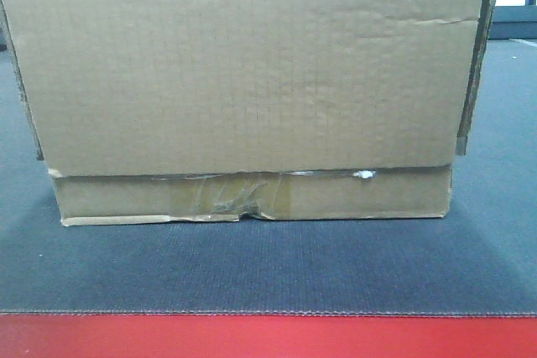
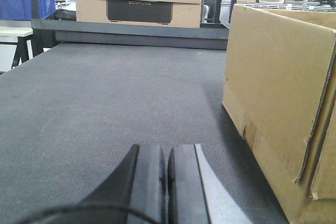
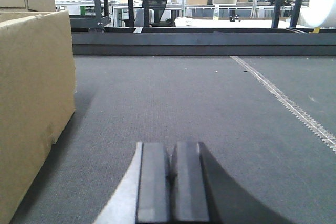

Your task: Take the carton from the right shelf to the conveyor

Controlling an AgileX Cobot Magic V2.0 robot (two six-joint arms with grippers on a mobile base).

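Grey conveyor (image 1: 252,274) w/ carton (image 1: 252,81) upright, long side facing front cam

Carton (image 1: 243,81) sits on the conveyor (image 1: 268,266), back from its near edge, grippers low either side.

A dark grey, finely textured conveyor (image 1: 268,266) carries everything, with a bright red strip (image 1: 268,337) along its 6 o'clock edge in the front view. A large brown carton (image 1: 252,90) sits flat on it, towards 12 o'clock, its taped lower flap touching the belt.
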